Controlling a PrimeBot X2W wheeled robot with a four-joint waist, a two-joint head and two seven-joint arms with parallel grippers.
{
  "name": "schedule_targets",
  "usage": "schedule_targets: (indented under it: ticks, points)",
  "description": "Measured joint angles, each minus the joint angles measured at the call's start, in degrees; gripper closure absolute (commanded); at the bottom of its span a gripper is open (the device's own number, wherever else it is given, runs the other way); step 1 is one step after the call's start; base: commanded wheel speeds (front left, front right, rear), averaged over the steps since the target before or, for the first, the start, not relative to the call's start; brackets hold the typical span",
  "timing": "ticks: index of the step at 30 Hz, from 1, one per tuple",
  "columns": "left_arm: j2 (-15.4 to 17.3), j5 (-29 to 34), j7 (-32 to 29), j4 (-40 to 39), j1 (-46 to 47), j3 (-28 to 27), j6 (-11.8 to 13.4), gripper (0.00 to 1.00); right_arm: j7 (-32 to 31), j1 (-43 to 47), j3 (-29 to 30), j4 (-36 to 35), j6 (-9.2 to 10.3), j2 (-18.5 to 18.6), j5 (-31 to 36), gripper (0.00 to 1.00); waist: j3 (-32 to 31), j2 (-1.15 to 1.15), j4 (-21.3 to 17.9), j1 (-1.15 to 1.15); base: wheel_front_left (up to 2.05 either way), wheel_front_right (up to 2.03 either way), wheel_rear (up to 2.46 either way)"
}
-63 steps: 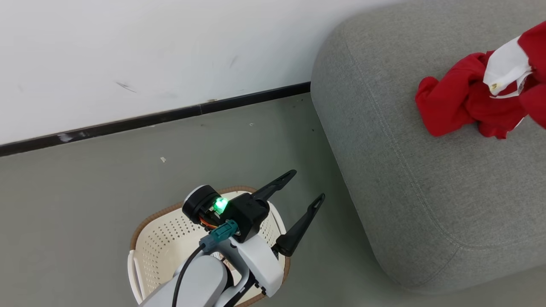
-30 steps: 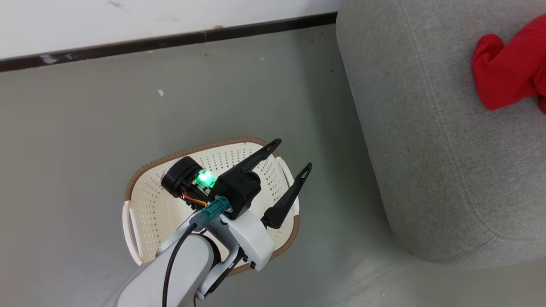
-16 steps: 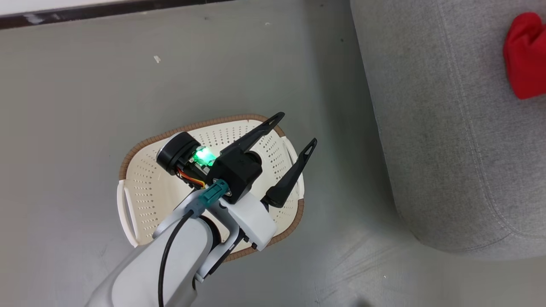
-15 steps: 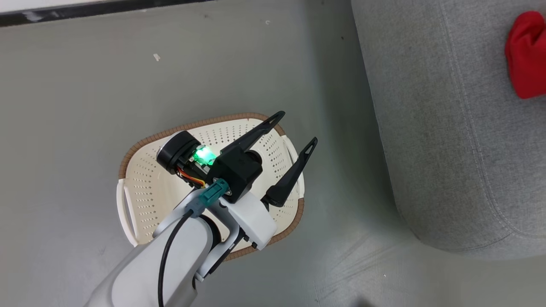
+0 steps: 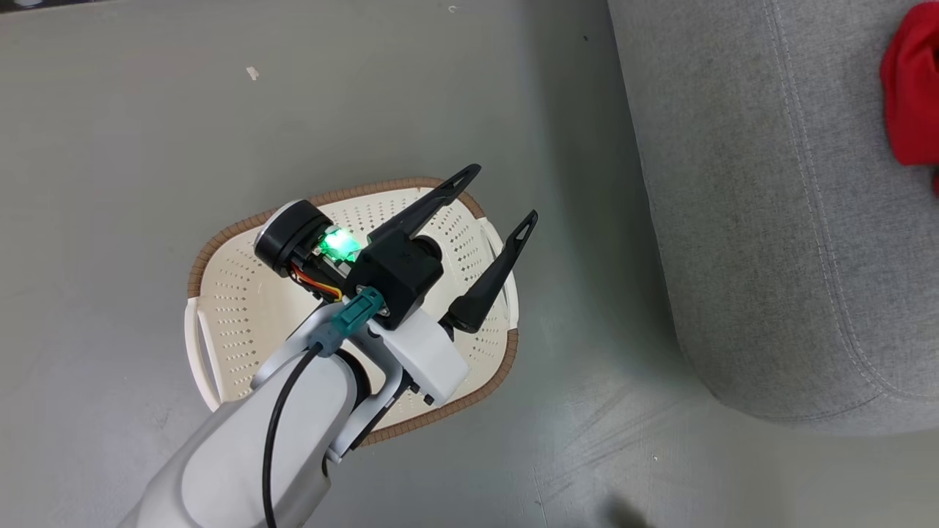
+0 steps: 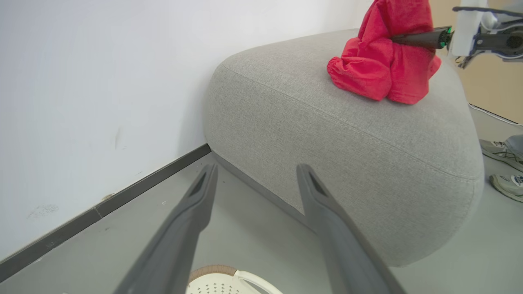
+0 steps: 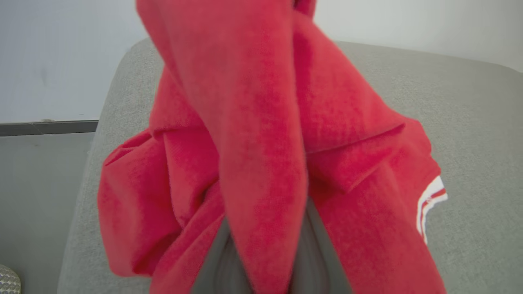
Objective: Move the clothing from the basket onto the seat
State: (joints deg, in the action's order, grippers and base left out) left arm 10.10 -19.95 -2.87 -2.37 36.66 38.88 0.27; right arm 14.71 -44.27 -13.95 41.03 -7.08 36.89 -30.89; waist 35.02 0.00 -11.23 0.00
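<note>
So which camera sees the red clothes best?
The left wrist view: the red clothing shows clearly, bunched on the grey seat, pinched by the right gripper. The head view catches just its edge; the right wrist view is too close, a blurry red mass.

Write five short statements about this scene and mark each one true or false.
1. The left gripper is open above the basket. True.
2. The left gripper holds the red clothing. False: it holds nothing, and the right gripper is shut on the clothing.
3. The clothing's lower folds rest on the seat. True.
4. The basket sits on the seat. False: it stands on the floor beside the seat, apart from it.
5. A person's shoes show on the floor by the seat. True.
</note>
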Motion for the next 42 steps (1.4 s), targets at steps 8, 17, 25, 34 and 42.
schedule_targets:
  ticks: [8, 17, 25, 34, 42]
  points:
    - [-0.14, -0.01, 1.03, 1.25, 0.00, 0.02, -0.49, 0.00, -0.01, -0.61, -2.21, 2.04, 0.00, -0.47, -1.99, 0.98, -1.11, 0.00, -0.42, 0.00, 0.00, 0.00, 0.00]
    - [-0.29, -0.15, 2.03, 2.59, -0.01, 0.03, -0.74, 0.00, -0.01, -1.20, -1.41, 2.14, 0.00, -0.27, -3.34, 0.00, -2.82, 0.00, -0.94, 0.00, 0.00, 0.00, 0.00]
    - [-0.62, -1.13, 3.04, 3.75, -0.05, -0.03, -1.01, 0.00, -0.01, -0.77, -1.49, 4.34, 0.00, -0.21, -5.19, 0.00, -4.60, 0.00, -1.32, 0.00, 0.00, 0.00, 0.00]
    - [-0.66, -1.76, 4.47, 5.43, -0.98, -0.30, -1.27, 0.00, -1.60, 3.67, -4.27, 6.19, 0.00, -2.37, -12.70, 0.00, -7.83, 0.00, -1.79, 0.00, 0.00, 0.00, 0.00]
    - [-0.68, -2.64, 5.49, 6.24, -2.21, -0.62, -1.27, 0.00, -2.88, 4.25, -5.43, 6.02, 0.00, -0.82, -16.16, 0.00, -10.55, 0.00, -2.19, 0.00, 0.00, 0.00, 0.00]
